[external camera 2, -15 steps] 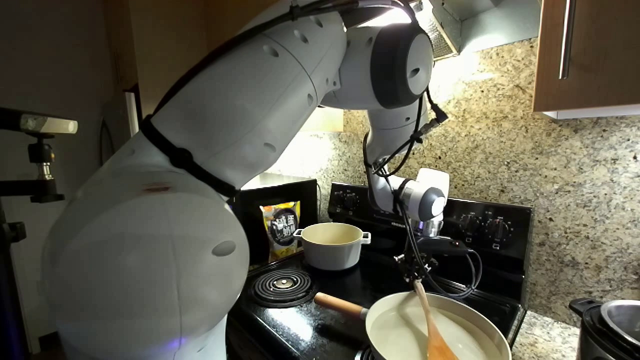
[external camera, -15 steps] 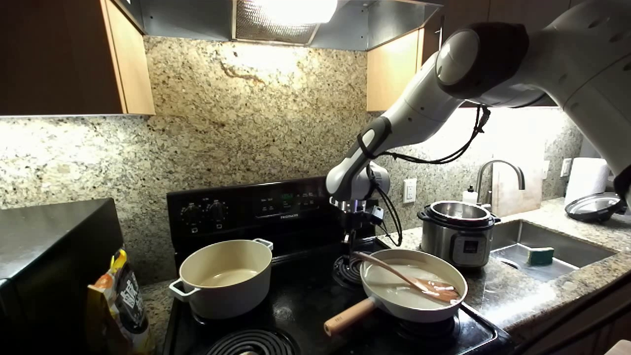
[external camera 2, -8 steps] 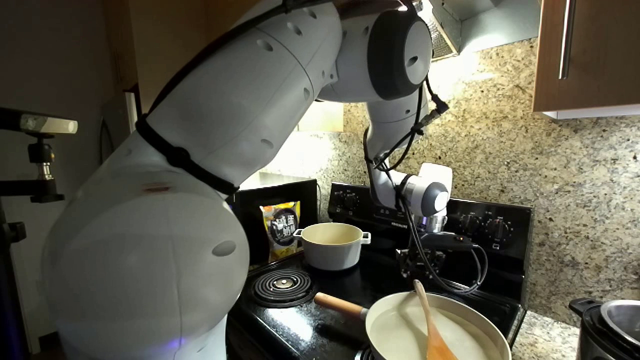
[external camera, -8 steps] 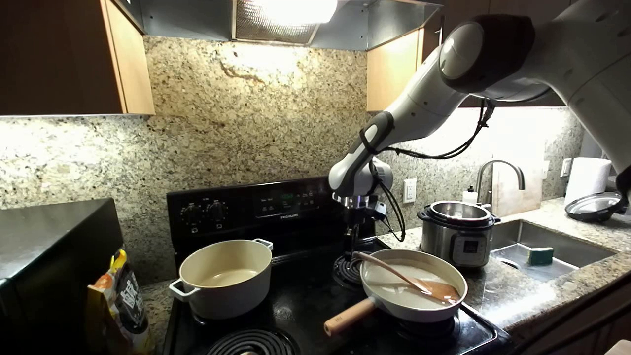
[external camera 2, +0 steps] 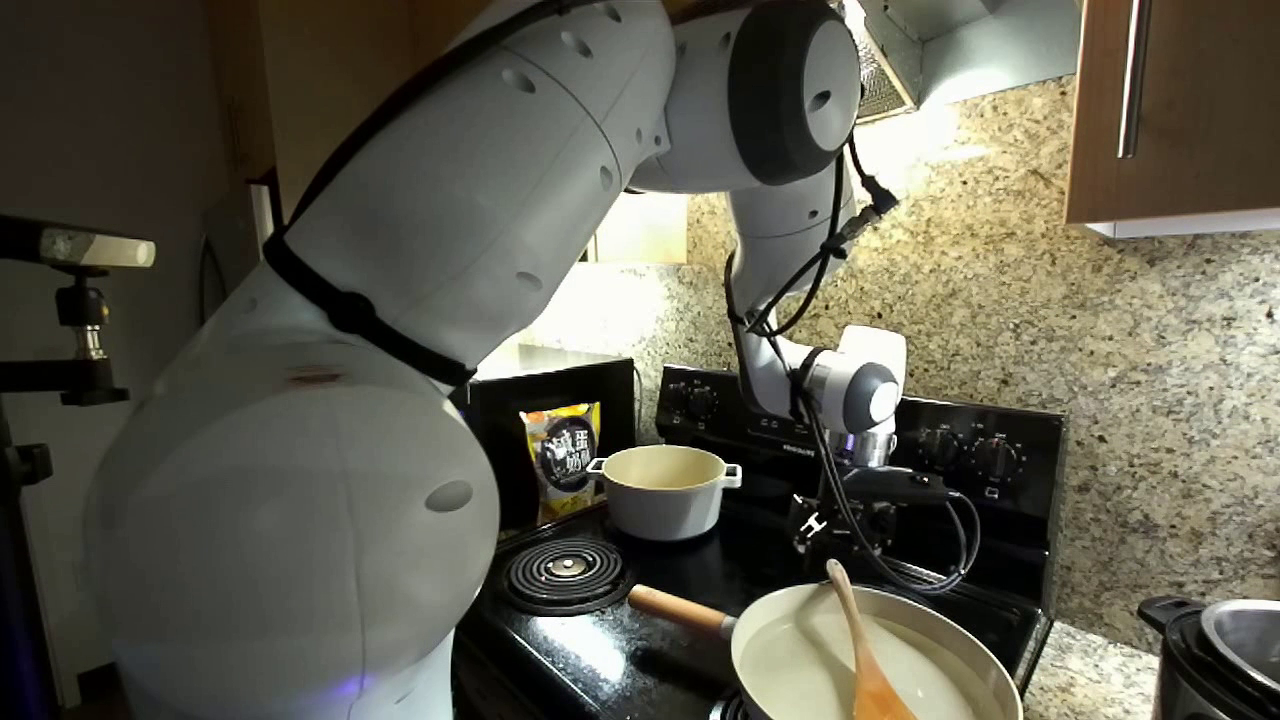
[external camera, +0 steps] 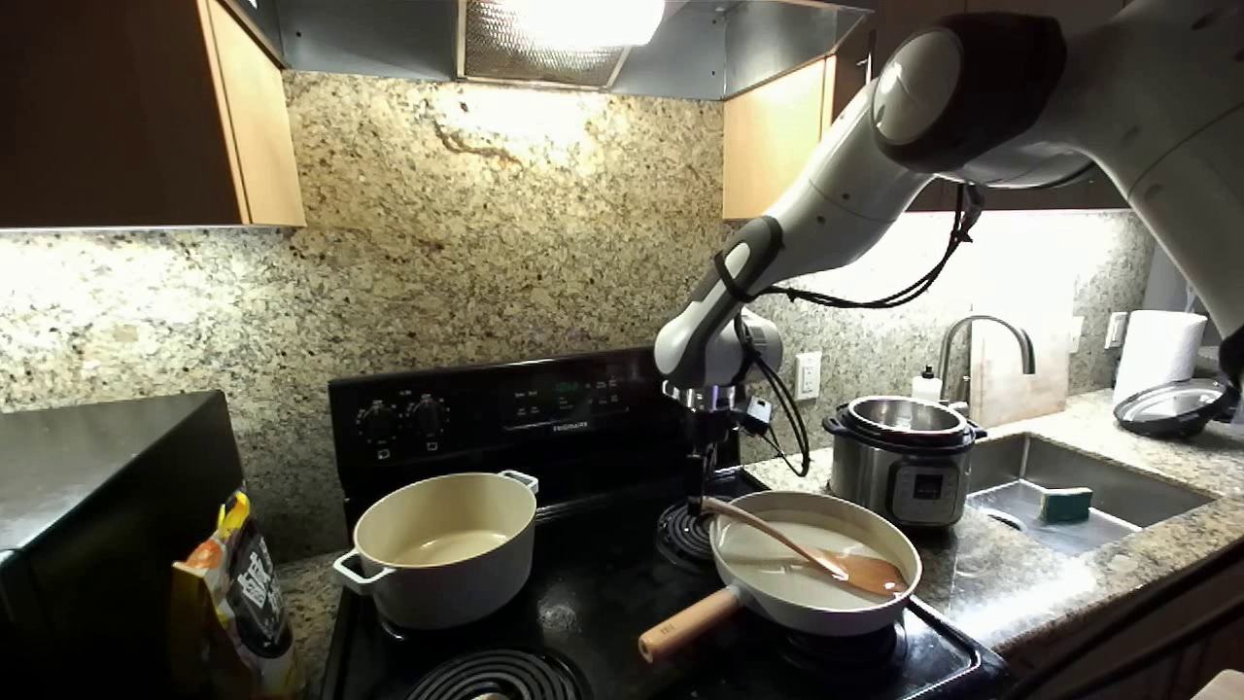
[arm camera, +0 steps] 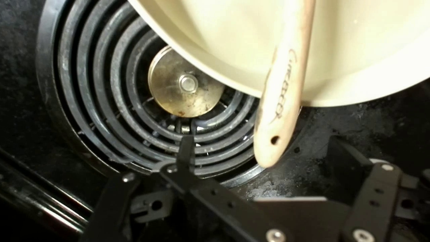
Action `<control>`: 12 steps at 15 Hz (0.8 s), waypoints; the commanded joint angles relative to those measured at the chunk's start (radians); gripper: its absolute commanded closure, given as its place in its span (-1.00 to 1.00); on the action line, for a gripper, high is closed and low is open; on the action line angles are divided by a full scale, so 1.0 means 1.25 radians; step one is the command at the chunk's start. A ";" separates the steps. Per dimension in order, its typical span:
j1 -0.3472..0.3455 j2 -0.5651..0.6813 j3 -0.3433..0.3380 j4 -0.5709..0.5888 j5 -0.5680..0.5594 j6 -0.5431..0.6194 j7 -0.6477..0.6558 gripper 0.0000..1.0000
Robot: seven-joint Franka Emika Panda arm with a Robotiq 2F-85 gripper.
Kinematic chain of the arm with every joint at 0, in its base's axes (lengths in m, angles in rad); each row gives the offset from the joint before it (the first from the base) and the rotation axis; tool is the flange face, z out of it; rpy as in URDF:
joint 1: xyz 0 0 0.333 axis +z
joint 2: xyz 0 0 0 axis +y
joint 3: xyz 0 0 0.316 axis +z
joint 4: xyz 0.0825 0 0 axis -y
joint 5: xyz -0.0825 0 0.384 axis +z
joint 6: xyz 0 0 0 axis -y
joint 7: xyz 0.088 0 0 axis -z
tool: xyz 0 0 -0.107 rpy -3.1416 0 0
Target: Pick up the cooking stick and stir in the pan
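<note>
The slim reddish-brown wooden cooking stick (arm camera: 285,84) slants across the shallow round cream frying pan (external camera: 816,619), its broad blade down inside, its pale handle crossing the rim and its holed end jutting out beyond. Just beside that end is the black metal claw (arm camera: 261,138), jaws spread wide, nothing gripped. In the wrist view the handle end sits between the two fingers and apart from both; whether they are low enough is hard to tell.

Picking up seems to be the step in hand. Best would be to slide forward along the handle past the hole, one finger on each side, then close squarely; pressing down on the overhang could lever the blade up. Steer around the pan's wall and the dark metal coil burner (arm camera: 116,67) below. The pan's thick light-wood handle (external camera: 692,622) sticks out over the glossy black worktop (external camera: 583,593), so a knock might swing it.
</note>
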 commanded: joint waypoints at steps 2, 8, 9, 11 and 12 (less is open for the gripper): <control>0.002 -0.025 -0.008 -0.038 0.004 0.022 0.006 -1.00; 0.002 -0.034 -0.011 -0.045 0.004 0.023 0.010 -0.25; 0.002 -0.033 -0.011 -0.042 0.004 0.022 0.010 -0.12; 0.004 -0.033 -0.012 -0.042 0.003 0.022 0.011 0.15; 0.004 -0.034 -0.012 -0.042 0.003 0.021 0.012 0.27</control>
